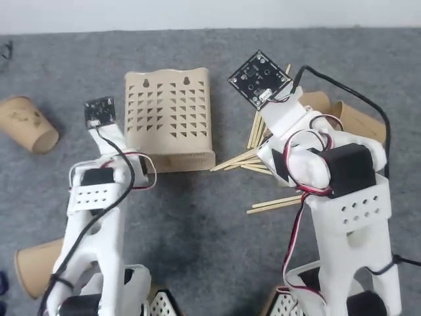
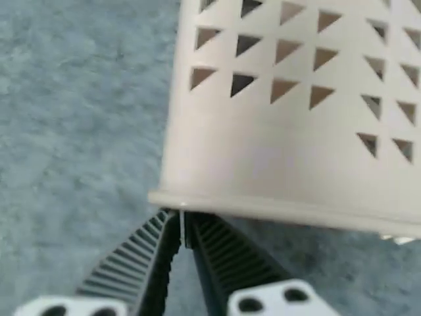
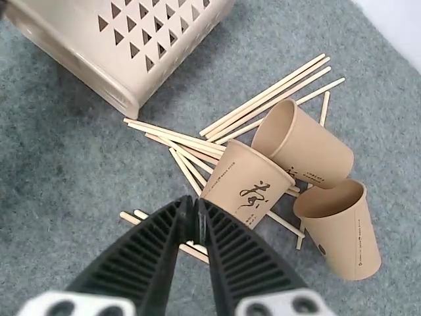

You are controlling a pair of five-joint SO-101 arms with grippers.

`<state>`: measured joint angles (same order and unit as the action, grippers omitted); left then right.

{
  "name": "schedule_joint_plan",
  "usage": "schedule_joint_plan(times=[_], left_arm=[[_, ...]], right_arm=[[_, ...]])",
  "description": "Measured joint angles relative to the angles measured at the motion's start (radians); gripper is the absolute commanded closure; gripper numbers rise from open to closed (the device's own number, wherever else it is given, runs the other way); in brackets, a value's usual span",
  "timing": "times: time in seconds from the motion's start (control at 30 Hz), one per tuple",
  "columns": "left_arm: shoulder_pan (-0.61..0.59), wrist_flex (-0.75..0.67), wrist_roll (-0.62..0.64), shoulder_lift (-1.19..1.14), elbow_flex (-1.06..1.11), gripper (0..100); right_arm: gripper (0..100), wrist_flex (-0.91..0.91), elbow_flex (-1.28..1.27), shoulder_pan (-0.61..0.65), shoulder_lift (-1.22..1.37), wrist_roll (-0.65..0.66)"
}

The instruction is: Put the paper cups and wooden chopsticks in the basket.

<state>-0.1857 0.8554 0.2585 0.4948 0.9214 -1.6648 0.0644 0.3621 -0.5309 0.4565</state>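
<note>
The beige basket (image 1: 170,118) with triangular holes lies on its side on the grey carpet. My left gripper (image 2: 181,222) is shut, its tips right at the corner of the basket's rim (image 2: 276,209). Wooden chopsticks (image 3: 191,141) lie scattered to the right of the basket (image 3: 125,46). Three paper cups lie among them: a near one (image 3: 247,184), a middle one (image 3: 302,148) and an outer one (image 3: 342,227). My right gripper (image 3: 195,209) is shut and empty, above the chopsticks beside the near cup. The chopsticks (image 1: 253,158) partly run under the right arm.
Two more paper cups lie on the left, one at the far left (image 1: 26,124) and one at the front left edge (image 1: 39,266). Open carpet (image 1: 210,224) stretches between the two arms. A pale wall edge runs along the back.
</note>
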Motion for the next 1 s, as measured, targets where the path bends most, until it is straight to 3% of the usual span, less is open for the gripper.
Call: schedule_joint_plan(times=[0.2,0.3,0.47,0.73,1.0], left_arm=[[0.16,0.439,-0.002,0.0,-0.342,99],[0.212,0.505,-0.002,0.0,-0.505,99],[0.213,0.331,0.049,0.002,-0.471,99],[0.219,-0.021,0.064,0.0,-0.118,99],[0.221,-0.071,0.051,0.002,0.005,99]], right_arm=[[99.1,0.0,0.0,0.002,0.0,0.0],[99.1,0.0,0.0,0.0,0.0,0.0],[99.1,0.0,0.0,0.002,0.0,0.002],[99.1,0.0,0.0,0.0,0.0,0.002],[99.1,0.0,0.0,0.002,0.0,0.002]])
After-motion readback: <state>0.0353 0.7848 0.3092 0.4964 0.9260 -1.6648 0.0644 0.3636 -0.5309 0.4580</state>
